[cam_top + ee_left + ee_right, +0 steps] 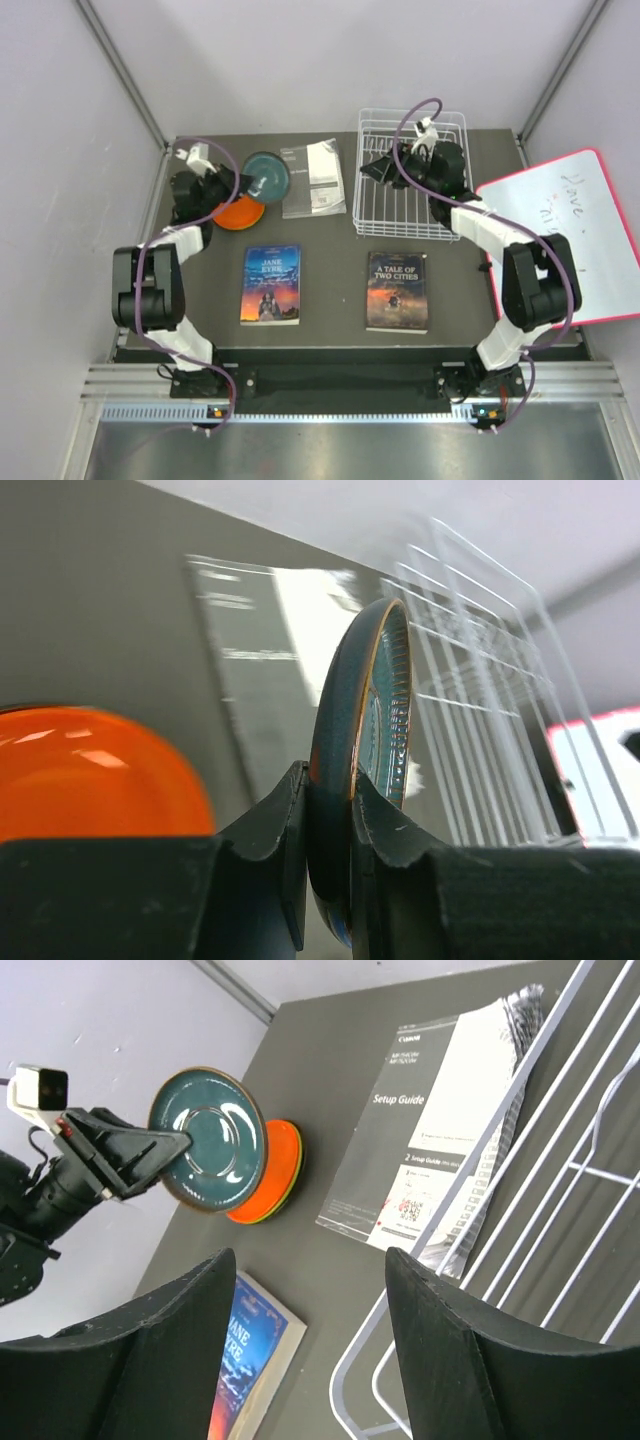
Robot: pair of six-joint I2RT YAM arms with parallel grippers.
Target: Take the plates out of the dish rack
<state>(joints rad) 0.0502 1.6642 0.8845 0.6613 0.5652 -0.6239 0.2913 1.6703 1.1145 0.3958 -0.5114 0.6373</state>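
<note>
The teal plate (378,710) is gripped by its rim in the left claw (330,785), whose jaws are closed tight on it. It is held roughly flat at the upper left of the top view. The orange plate (240,213) is seen just below it, lying flat on the tabletop (330,280). The rack (395,205) is placed at the upper right. The right claw (310,1260) is spread wide with nothing in it, at the rack's left edge.

Teal plate (208,1140): dark teal, coppery rim, concentric ridges. Orange plate (280,1168): plain glossy orange. Rack (400,215): white wire grid. Table (335,270): dark grey. Whiteboard (570,235): white, red frame.
</note>
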